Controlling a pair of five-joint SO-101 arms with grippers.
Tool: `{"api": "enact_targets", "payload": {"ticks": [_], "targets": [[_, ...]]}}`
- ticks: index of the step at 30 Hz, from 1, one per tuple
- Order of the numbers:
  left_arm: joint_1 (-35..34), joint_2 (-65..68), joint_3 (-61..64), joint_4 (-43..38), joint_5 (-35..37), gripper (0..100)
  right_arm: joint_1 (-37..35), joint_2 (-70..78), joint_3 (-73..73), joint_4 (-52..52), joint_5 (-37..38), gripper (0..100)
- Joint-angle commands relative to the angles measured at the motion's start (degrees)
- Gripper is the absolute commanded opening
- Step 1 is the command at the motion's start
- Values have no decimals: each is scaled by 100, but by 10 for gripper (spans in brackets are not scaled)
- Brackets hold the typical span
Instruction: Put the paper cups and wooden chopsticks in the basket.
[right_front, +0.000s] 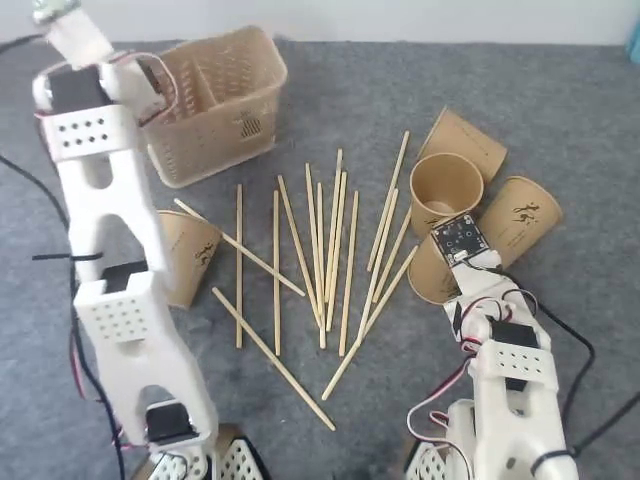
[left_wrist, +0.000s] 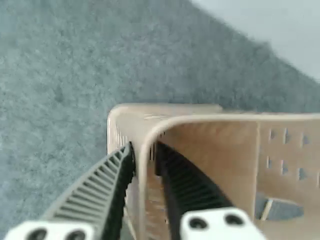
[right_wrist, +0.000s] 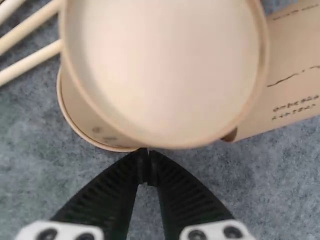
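At the far left of the grey mat (right_front: 560, 120), we see the left gripper (left_wrist: 144, 150) clamped astride the wall of the basket (left_wrist: 210, 145), one finger inside and one outside. The right gripper (right_wrist: 146, 154) has its jaws pressed together, tips at the rim of a paper cup (right_wrist: 165, 70) that is clustered with three others. Mid-mat lie the scattered wooden chopsticks (right_front: 320, 250). A fifth cup (right_front: 192, 255) lies partly under the left arm (right_front: 110, 230).

Bright, even light casts only faint shadows.
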Motion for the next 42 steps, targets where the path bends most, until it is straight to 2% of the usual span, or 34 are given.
{"api": "enact_targets", "payload": {"ticks": [1,6,10,14,17,20,26,32,42], "targets": [[-105,299,-66,-580,-18,196,-48,-163,-35,-110,79,9],[-220,378,-400,-475,211,232,-57,-163,-35,-110,79,9],[-193,431,-1367,220,211,231,-66,-163,-35,-110,88,9],[79,457,-1604,712,141,165,-57,-163,-35,-110,88,9],[334,607,-1341,440,-466,5,-57,-163,-35,-110,88,9],[422,897,-1262,273,-607,13,-48,-163,-35,-110,88,9],[466,1275,-1640,431,-721,11,-48,-163,-35,-110,88,9],[721,1301,-2070,791,-1495,11,-48,-163,-35,-119,88,9],[1222,1310,-2026,1196,-2462,11,-48,-127,-35,-207,88,9]]}}
